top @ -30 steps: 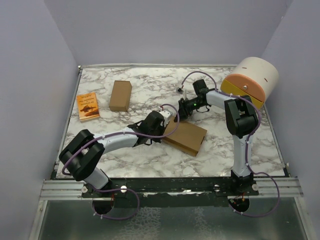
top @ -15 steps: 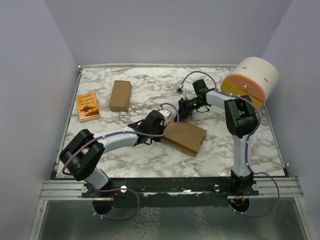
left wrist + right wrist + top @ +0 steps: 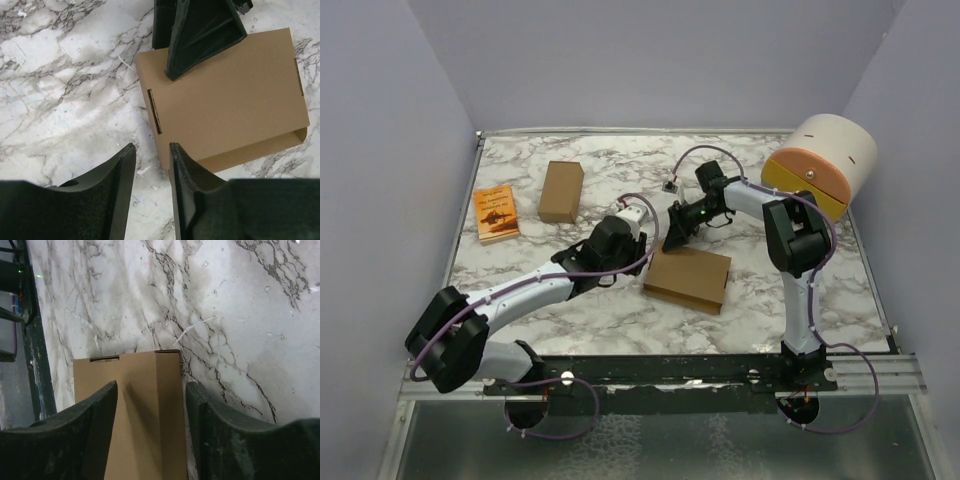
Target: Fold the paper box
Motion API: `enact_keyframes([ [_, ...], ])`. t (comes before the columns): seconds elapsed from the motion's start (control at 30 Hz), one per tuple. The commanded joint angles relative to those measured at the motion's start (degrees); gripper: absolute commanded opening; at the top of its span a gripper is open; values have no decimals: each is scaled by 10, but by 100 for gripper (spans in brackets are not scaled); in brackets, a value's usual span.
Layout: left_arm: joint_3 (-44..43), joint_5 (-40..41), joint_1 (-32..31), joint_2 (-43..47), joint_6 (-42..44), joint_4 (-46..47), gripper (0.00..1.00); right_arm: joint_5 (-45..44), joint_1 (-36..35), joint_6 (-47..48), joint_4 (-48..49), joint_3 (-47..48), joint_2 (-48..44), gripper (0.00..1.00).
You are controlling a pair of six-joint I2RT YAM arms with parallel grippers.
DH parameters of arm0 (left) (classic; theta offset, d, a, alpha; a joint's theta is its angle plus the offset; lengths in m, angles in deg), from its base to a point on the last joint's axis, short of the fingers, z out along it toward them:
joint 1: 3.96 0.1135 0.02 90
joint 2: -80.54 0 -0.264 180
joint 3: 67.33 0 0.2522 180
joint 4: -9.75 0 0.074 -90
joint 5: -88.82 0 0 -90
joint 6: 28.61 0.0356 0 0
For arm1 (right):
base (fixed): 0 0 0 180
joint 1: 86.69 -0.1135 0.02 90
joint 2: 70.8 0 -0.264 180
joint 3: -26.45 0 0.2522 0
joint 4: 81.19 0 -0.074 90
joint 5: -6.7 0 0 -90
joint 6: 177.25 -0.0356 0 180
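On the marble table (image 3: 840,290), toward its near middle, the paper box (image 3: 688,278) lies closed and flat (a thin slot shows along one short edge). Just off its left corner the left gripper (image 3: 151,146) hangs with its jaws narrowly parted, gripping nothing. Farther back, the right gripper (image 3: 151,385) hovers above the box's far left corner, jaws moderately apart and empty.

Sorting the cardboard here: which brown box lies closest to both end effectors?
The wide, shallow paper box mid-table; the narrower box sits far left beside the orange booklet.
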Motion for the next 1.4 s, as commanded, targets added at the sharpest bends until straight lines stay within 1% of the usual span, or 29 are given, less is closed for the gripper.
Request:
enact_keyframes([
  [0.0, 41, 8, 6, 39, -29, 38, 41, -43, -3, 34, -27, 22, -20, 61],
  [0.07, 55, -6, 14, 48, -42, 69, 48, -48, 0, 48, -36, 35, -32, 67],
  [0.1, 61, -16, 19, 50, -48, 88, 50, -49, 2, 56, -41, 42, -38, 71],
  [0.17, 69, -37, 30, 50, -59, 121, 54, -46, 7, 82, -58, 60, -53, 76],
  [0.27, 74, -64, 56, 45, -72, 178, 64, -34, 13, 156, -109, 87, -90, 76],
  [0.37, 71, -97, 96, 28, -84, 249, 73, -12, 13, 278, -184, 92, -140, 76],
  [0.43, 60, -131, 121, -1, -87, 306, 75, 4, 13, 371, -216, 54, -196, 78],
  [0.47, 49, -150, 129, -21, -86, 320, 75, 13, 13, 431, -225, 16, -229, 81],
  [0.53, 13, -194, 138, -68, -75, 331, 74, 20, 13, 549, -230, -77, -303, 96],
  [0.57, -12, -209, 139, -94, -67, 328, 73, 15, 13, 602, -226, -127, -340, 100],
  [0.63, -61, -244, 139, -142, -56, 324, 67, 1, 13, 674, -233, -201, -396, 100],
  [0.67, -86, -257, 139, -167, -50, 320, 64, -6, 13, 684, -243, -221, -414, 100],
  [0.7, -119, -277, 139, -190, -43, 315, 61, -14, 13, 689, -265, -234, -427, 97],
  [0.73, -144, -296, 138, -225, -39, 310, 57, -25, 13, 697, -290, -238, -439, 91],
  [0.77, -172, -315, 138, -248, -35, 296, 53, -36, 13, 713, -321, -239, -449, 83],
  [0.8, -201, -332, 138, -271, -32, 278, 49, -53, 13, 727, -350, -238, -462, 66],
  [0.83, -229, -351, 136, -294, -29, 260, 47, -66, 12, 737, -373, -239, -471, 46],
  [0.87, -252, -365, 134, -316, -27, 247, 46, -78, 11, 751, -392, -243, -480, 34],
  [0.9, -273, -377, 130, -334, -25, 238, 45, -90, 9, 769, -409, -253, -489, 24],
  [0.97, -310, -398, 118, -370, -21, 222, 45, -124, -18, 772, -397, -294, -518, 13],
  [1.03, -356, -407, 104, -406, -8, 184, 45, -154, -61, 732, -342, -347, -552, 7],
  [1.1, -398, -414, 90, -440, 11, 146, 45, -175, -109, 687, -289, -396, -575, 5],
  [1.17, -426, -418, 84, -469, 21, 125, 45, -195, -156, 634, -239, -431, -585, 4],
  [1.27, -457, -429, 78, -507, 33, 104, 45, -219, -199, 580, -182, -461, -580, 5],
  [1.37, -473, -428, 75, -532, 47, 83, 45, -244, -229, 557, -144, -481, -565, 6],
])
